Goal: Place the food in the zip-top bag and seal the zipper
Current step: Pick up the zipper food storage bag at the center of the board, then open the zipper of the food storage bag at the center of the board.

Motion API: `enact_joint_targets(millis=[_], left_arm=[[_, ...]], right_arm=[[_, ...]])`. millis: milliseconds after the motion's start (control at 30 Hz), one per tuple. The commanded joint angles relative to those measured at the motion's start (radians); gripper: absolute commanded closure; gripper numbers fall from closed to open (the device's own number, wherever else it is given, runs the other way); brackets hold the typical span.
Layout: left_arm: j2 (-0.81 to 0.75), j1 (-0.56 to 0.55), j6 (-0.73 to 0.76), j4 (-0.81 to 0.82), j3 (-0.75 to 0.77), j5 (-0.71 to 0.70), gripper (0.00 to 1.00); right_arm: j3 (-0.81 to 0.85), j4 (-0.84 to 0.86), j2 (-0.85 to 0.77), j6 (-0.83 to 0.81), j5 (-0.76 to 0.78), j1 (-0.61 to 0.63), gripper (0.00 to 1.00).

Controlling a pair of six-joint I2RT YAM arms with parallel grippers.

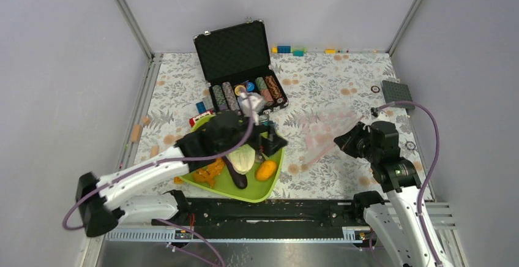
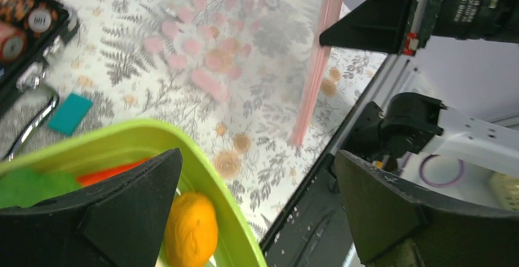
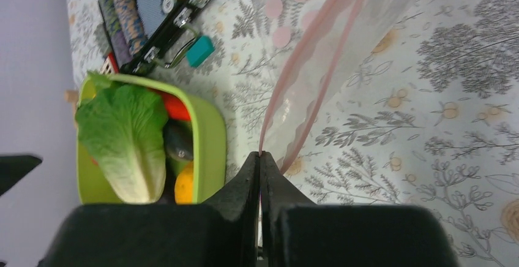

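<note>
R gripper (image 3: 260,157): your fingers were pinched tight together around the middle of the zipper strip (image 3: 309,52), the pink band running up & away from the tips. The bag (image 1: 324,133) lay mostly flat on the table (image 1: 343,77), off to the R of the tray (image 1: 260,195) & apart from it, w/ its mouth edge lifted where you gripped it.

L gripper (image 2: 257,157): your fingers were spread wide w/ nothing between them, hanging over the tray's R side. The orange fruit (image 2: 191,230) sat just below one fingertip.

All food seen was in the tray:
- lettuce (image 3: 122,138) on top
- eggplant (image 1: 237,176) beside it
- orange fruit at the near-R corner
- sth red-orange under the lettuce, couldn't tell what

An open chip case (image 1: 235,59) stood just behind the tray.
</note>
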Motion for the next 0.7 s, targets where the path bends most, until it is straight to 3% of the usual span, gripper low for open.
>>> enact_joint_targets(millis=[0,233,667], left_arm=[[0.205,-0.146,0.159,0.002,0.185,-0.251,0.01],[0.439,-0.306,0.209,0.057,0.368,-0.322,0.02],[0.556,-0.321,0.132,0.223,0.323,-0.202,0.22]], right_arm=[[0.045,-0.052,-0.016,-0.037,-0.130,0.028,1.00],[0.070,-0.077,-0.050,-0.019,-0.199,0.044,1.00],[0.086,-0.140,-0.074,0.018,-0.271,0.044,1.00]])
